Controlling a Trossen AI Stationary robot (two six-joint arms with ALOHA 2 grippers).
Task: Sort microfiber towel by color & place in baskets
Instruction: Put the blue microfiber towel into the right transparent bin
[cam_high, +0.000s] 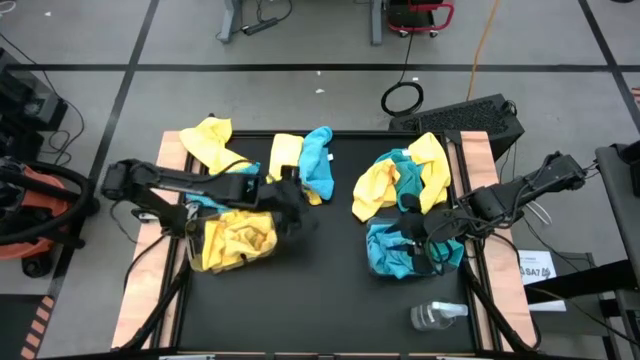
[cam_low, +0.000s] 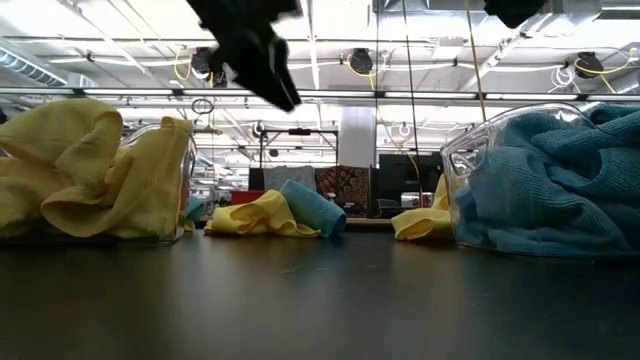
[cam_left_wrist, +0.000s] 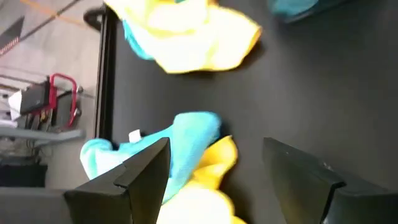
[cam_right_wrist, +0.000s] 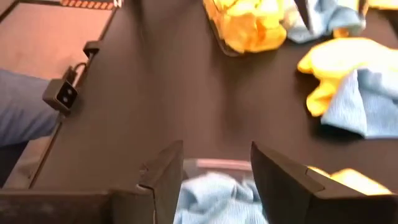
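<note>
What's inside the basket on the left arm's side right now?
The left basket holds crumpled yellow towels, filling it to the rim; the low view shows only yellow through its clear wall. Anything beneath the top cloths is covered. The left gripper hangs open beside it, empty.

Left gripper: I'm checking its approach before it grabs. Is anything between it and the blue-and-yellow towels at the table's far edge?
Nothing visible. The left gripper hangs open just short of the blue-and-yellow towels, with only bare table between.

Two baskets (cam_high: 235, 240) (cam_high: 405, 250) left and right, loose towels (cam_high: 300, 160) behind them, bottle (cam_high: 437, 316) in front.
</note>
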